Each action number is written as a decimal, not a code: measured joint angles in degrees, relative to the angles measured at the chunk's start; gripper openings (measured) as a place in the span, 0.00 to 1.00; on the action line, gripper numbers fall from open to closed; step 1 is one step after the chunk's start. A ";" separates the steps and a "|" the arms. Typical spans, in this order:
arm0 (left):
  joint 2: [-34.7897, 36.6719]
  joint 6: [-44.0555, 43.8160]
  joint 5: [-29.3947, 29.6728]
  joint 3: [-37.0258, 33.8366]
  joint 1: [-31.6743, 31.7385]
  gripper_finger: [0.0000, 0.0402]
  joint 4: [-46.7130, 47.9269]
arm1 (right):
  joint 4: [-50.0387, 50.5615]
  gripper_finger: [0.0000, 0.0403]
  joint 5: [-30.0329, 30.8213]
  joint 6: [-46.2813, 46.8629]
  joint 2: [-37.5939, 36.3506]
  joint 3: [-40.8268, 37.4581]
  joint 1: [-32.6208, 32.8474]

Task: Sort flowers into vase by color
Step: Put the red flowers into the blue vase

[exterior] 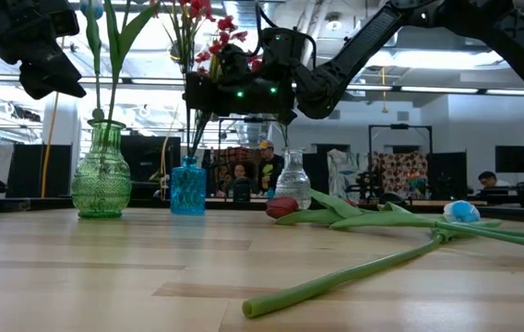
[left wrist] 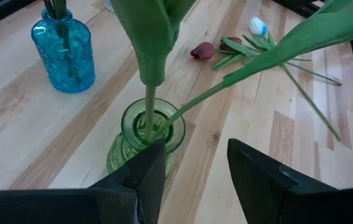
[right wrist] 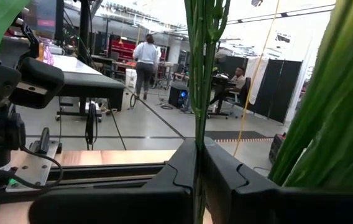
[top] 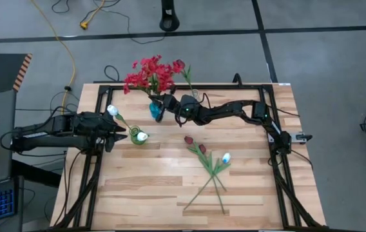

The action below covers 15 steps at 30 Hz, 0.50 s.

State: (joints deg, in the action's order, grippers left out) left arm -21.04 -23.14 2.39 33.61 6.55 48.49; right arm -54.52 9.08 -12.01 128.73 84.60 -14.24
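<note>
Right gripper [top: 160, 107] hangs over the blue vase [top: 154, 110] at the far middle of the table, its dark fingers [right wrist: 176, 171] pressed narrow on a thin green stem [right wrist: 196, 93]; the low view shows the stems running down into the vase's neck. That vase is ribbed blue glass with a squat body and short collar, and it holds the red flowers [top: 151, 74], a loose bunch of bright clustered blossoms on wiry stems.

Left gripper [top: 120, 135] sits just beside the green vase [top: 138, 136], at the table's left side. Its two blocky black fingers [left wrist: 140, 177] stand apart with nothing between them, one in front of the vase's rim in the left wrist view. The green vase is patterned glass, bulbous below and flared at the mouth. Two white tulips stand in it: one bloom [top: 113, 110] leans out toward the left arm, the other [top: 142, 136] stands well above the rim. Their stems are smooth with broad, soft-looking leaves [left wrist: 151, 31].

A small clear glass vase [exterior: 292, 181] stands near the blue one, toward the right.

On the bare pale wood table [top: 144, 193], right of centre, lie two dark maroon tulips [top: 195, 144] and one more white tulip [top: 225, 157], their long stems crossing.
</note>
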 joint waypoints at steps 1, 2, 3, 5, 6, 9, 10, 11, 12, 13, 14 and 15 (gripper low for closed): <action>-0.02 0.00 0.00 0.00 0.00 0.40 0.00 | 0.02 0.11 0.00 0.00 0.00 0.00 0.00; 0.00 0.00 0.00 0.00 0.02 0.40 0.00 | 0.00 0.12 0.02 0.00 0.00 0.00 0.00; -0.01 0.00 0.00 0.00 0.02 0.40 0.00 | -0.02 0.12 0.01 0.02 0.00 0.00 0.00; 0.00 0.00 0.00 0.00 0.00 0.40 0.00 | 0.00 0.12 0.00 0.04 0.00 0.00 0.00; -0.01 0.00 0.00 0.00 0.02 0.40 0.02 | 0.00 0.12 0.00 0.07 0.00 0.00 0.00; -0.01 0.00 0.00 0.00 0.01 0.40 0.00 | 0.18 0.12 0.00 0.09 0.00 0.00 0.00; 0.00 0.00 0.00 0.00 0.02 0.40 0.00 | 0.42 0.12 0.00 0.11 0.00 0.02 0.00; 0.00 0.00 0.00 0.00 0.00 0.40 0.01 | 0.69 0.13 0.00 0.15 0.00 0.06 0.00; -0.01 -0.02 0.00 0.00 0.02 0.40 0.00 | 0.74 0.15 0.00 0.15 0.00 0.07 0.00; -0.01 -0.03 0.00 0.00 0.01 0.40 0.00 | 0.85 0.16 0.00 0.17 0.00 0.07 0.00; -0.02 -0.04 -0.02 0.00 0.02 0.40 0.02 | 1.45 0.18 0.00 0.17 0.00 0.05 0.00; -0.02 -0.04 0.00 0.00 0.02 0.40 0.00 | 1.79 0.21 0.01 0.17 0.05 0.03 0.00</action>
State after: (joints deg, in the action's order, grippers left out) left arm -21.06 -23.18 2.39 33.61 6.57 48.49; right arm -52.73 9.09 -11.84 128.78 84.63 -14.24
